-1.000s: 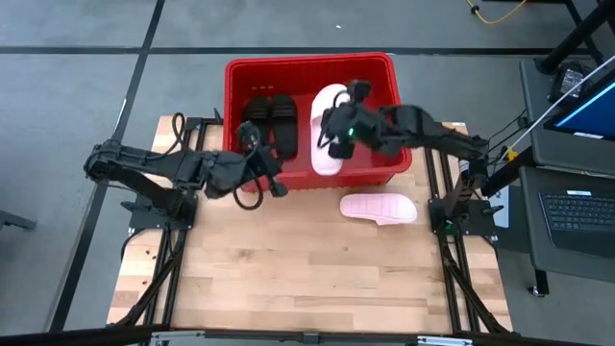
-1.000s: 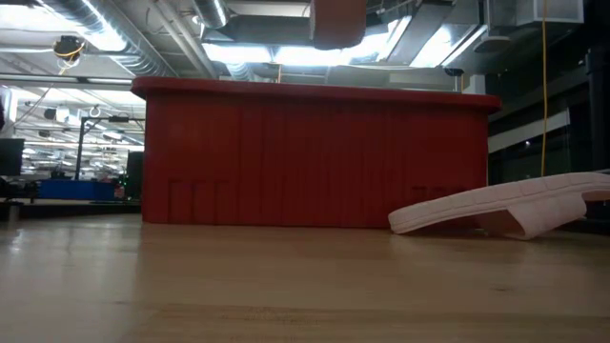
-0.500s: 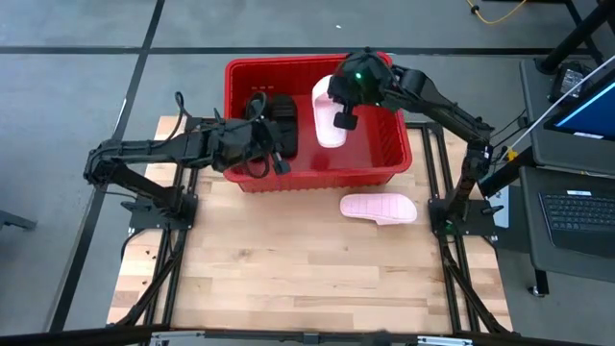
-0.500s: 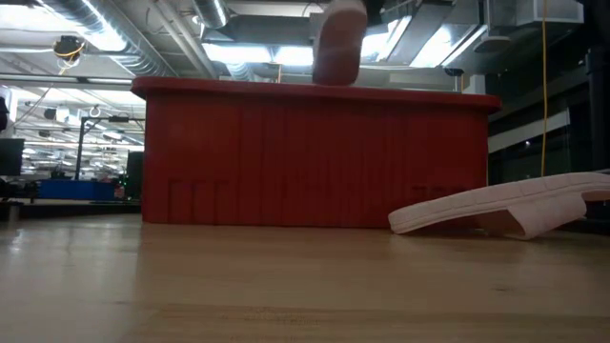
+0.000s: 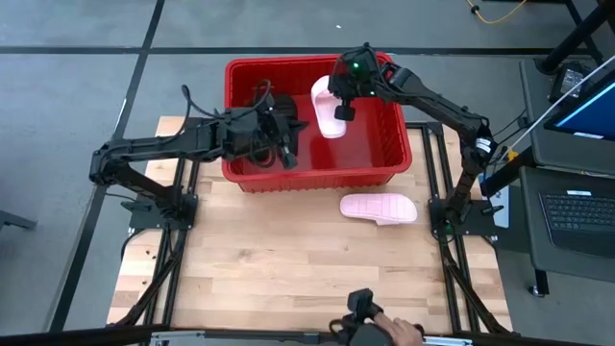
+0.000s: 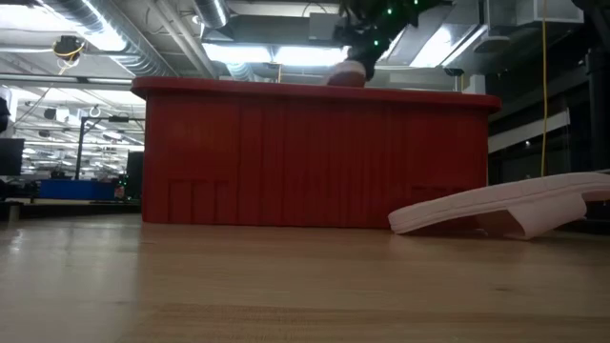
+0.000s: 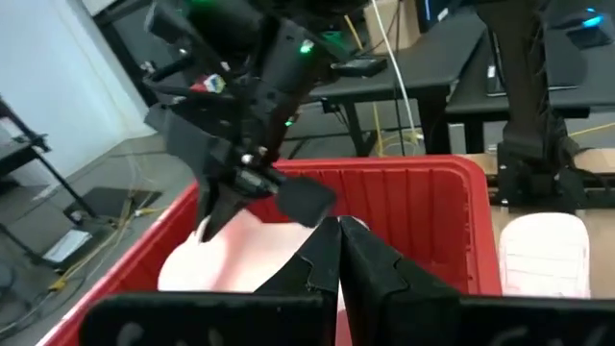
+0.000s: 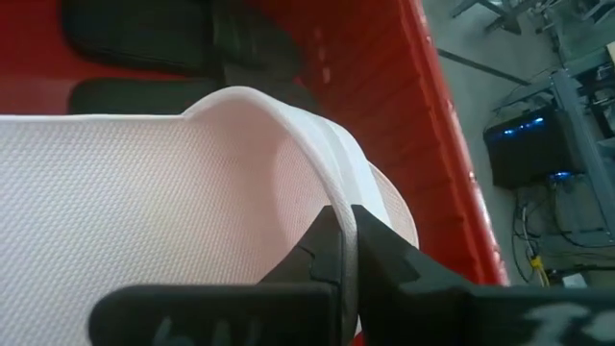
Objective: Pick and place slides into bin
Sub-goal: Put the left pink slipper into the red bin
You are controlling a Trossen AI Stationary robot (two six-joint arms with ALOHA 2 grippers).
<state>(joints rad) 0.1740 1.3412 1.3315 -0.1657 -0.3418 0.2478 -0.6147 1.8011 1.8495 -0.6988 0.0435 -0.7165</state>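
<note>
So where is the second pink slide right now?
In the high view, the second pink slide lies on the table, right of centre, just outside the red bin.

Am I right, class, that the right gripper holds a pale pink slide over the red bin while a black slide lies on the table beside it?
Not quite. The slide on the table is pale pink, not black, as the high view shows. The rest holds: the right gripper is shut on a pink slide over the red bin.

Glossy red plastic bin (image 5: pixel 384 169) (ribbed walls), textured pale pink slide (image 8: pixel 144 202), pale wood-plank table (image 5: pixel 288 259).
</note>
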